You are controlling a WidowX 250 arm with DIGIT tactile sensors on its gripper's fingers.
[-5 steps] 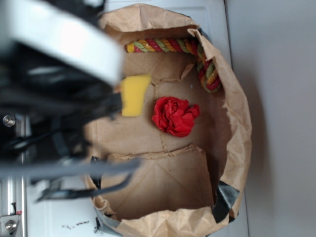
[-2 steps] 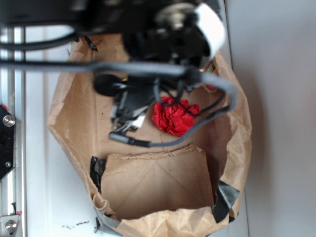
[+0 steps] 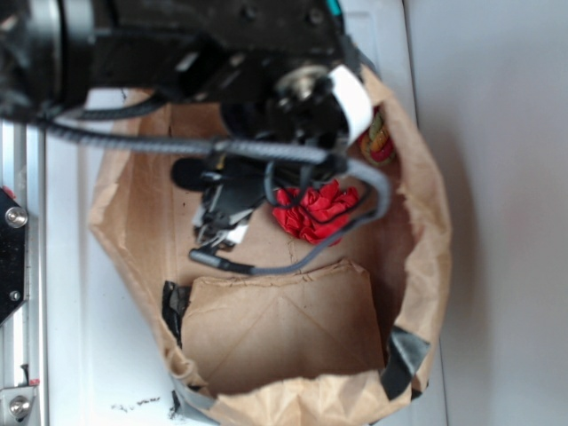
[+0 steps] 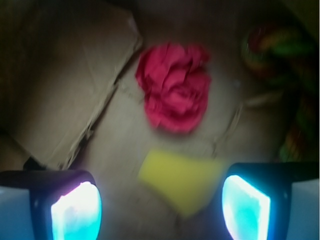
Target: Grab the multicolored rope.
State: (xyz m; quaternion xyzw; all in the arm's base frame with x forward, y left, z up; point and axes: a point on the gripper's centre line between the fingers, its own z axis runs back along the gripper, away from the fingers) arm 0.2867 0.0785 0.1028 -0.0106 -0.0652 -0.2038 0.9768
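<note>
- Claw (image 4: pixel 161 200) on my wrist camera stands wide apart, its two glowing cyan pads (image 4: pixel 76 212) at the lower corners, clamping nothing and touching nothing.
- Between those pads, lower in the bag, I see the plain yellow sponge block (image 4: pixel 181 179), blurred.
- Beyond the sponge lies the crumpled red cloth ball (image 4: pixel 174 92), on the brown paper floor.
- My target, the thick twisted multicolored rope (image 4: pixel 280 50) of red, yellow and green strands, sits at the upper right of that view, against the bag's wall, well apart from the claw.
- From the exterior camera, the black arm (image 3: pixel 222 62) hangs over the open brown paper bag (image 3: pixel 426 240), hiding most of the rope (image 3: pixel 382 142).
</note>
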